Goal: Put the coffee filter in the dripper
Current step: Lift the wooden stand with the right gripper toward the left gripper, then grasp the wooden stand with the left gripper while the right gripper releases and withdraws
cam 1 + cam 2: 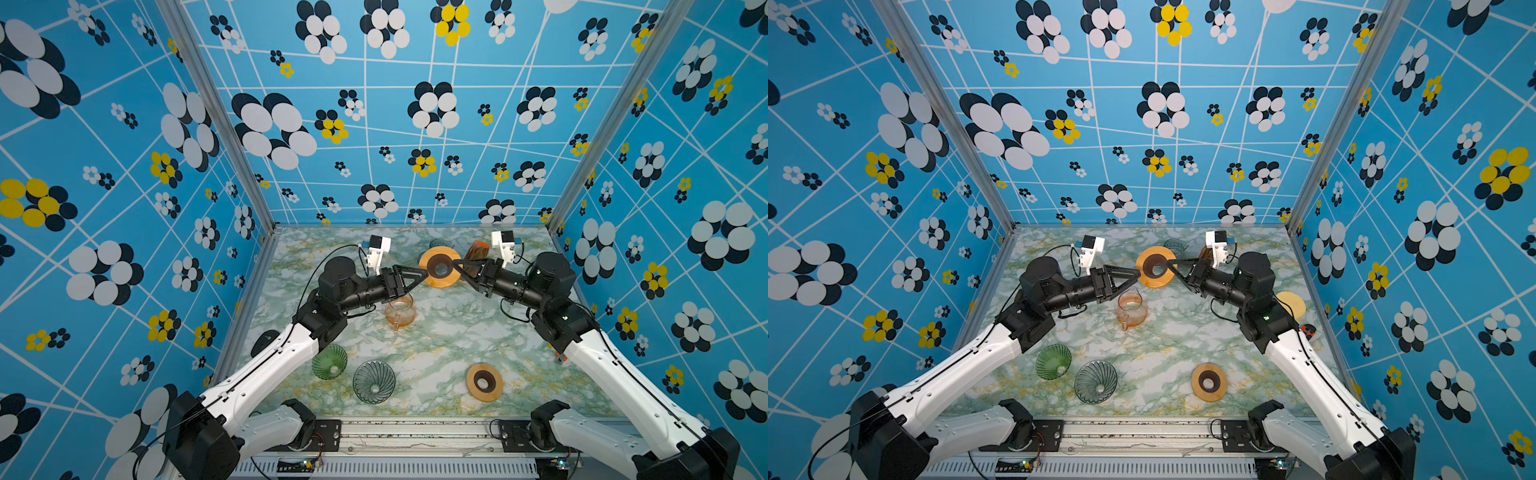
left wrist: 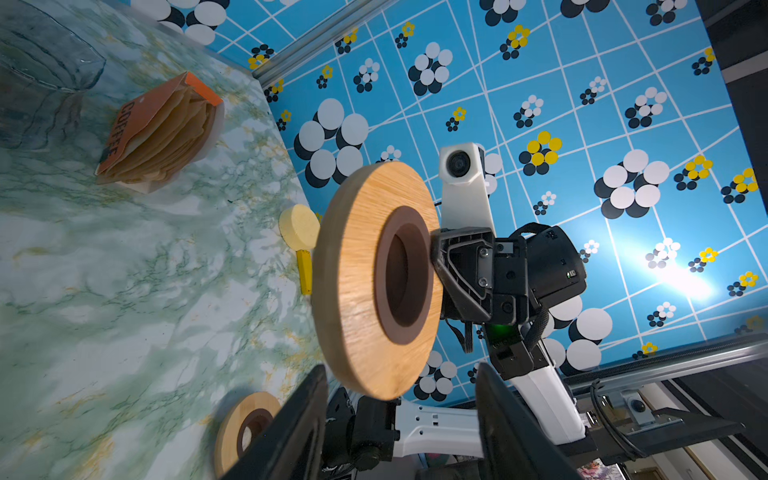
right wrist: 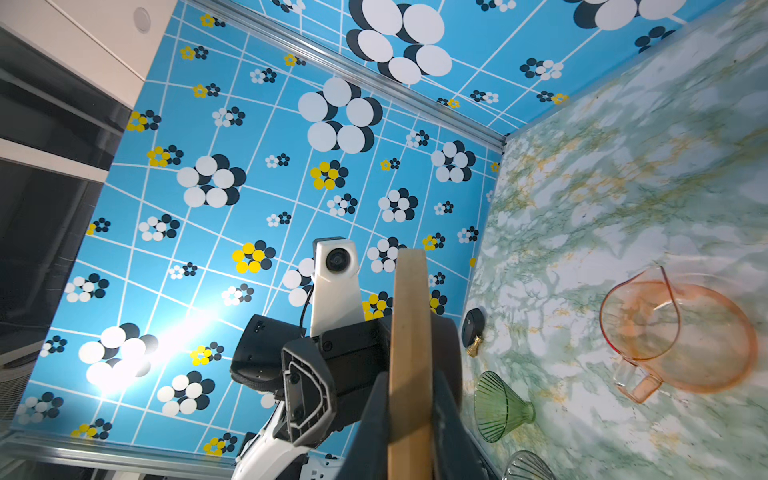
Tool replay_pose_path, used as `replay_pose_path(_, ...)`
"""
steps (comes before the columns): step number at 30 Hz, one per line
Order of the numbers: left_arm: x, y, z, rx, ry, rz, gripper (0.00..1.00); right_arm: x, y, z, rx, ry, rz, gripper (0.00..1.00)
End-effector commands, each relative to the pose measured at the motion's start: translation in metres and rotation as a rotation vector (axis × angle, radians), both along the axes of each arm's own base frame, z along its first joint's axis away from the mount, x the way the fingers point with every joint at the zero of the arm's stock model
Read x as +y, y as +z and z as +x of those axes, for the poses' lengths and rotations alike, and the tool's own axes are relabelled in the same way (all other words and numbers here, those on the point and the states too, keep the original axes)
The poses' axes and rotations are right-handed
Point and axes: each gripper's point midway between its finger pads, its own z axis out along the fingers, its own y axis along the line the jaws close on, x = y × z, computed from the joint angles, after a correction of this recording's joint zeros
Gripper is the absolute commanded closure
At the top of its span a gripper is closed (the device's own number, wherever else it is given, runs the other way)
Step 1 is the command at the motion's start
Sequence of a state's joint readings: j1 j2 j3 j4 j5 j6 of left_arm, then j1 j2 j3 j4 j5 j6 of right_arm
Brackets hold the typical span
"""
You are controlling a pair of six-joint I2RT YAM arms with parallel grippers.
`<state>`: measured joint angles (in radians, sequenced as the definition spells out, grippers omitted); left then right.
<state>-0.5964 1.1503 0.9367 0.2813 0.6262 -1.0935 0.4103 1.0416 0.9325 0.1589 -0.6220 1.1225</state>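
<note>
I have the right gripper [image 1: 457,268] pressed onto the rim of a wooden ring [image 1: 442,283] with a brown collar. The ring hangs clear of the table, standing on edge. The right wrist view shows it edge-on between the two fingers. Its collared face is turned toward the left gripper [image 2: 401,368], whose jaws are spread, with the ring's rim just past their tips. I can't tell whether either finger touches the wood.

The coffee filter pack [image 2: 162,133] lies on the marbled table [image 1: 436,340], just beyond the right gripper on the side nearer the back wall. In a top view it is half hidden behind that gripper's fingers [image 1: 476,251]. From what shows there, its long axis runs toward the back wall, orange flap end farthest away. The brown filters fan out of the open side, curved edges facing the wall behind the right arm.

A green glass dripper [image 1: 330,361] and a grey glass dripper [image 1: 374,381] sit much nearer my bases than the left gripper, beside its forearm. An orange glass server [image 1: 399,311] stands just under that gripper's wrist. A second wooden ring [image 1: 484,382] lies flat, near the table's front edge.
</note>
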Motion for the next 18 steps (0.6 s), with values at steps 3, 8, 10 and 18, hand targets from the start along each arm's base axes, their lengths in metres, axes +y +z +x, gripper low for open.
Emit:
replay_pose_path(3, 0.0, 0.016, 0.001, -0.016, -0.018, -0.042, 0.42, 0.003, 0.036, -0.008, -0.086, 0.052, 0.088, 0.92)
replay_pose_path(8, -0.001, 0.024, 0.004, -0.012, -0.039, -0.109, 0.43, 0.004, 0.032, -0.008, -0.074, 0.064, 0.093, 0.92)
replay_pose_path(10, -0.003, 0.027, 0.005, -0.013, -0.048, -0.122, 0.45, 0.005, 0.029, -0.008, -0.068, 0.069, 0.098, 0.92)
replay_pose_path(18, -0.003, 0.032, 0.006, -0.023, -0.047, -0.126, 0.51, 0.008, 0.025, -0.01, -0.061, 0.093, 0.105, 0.92)
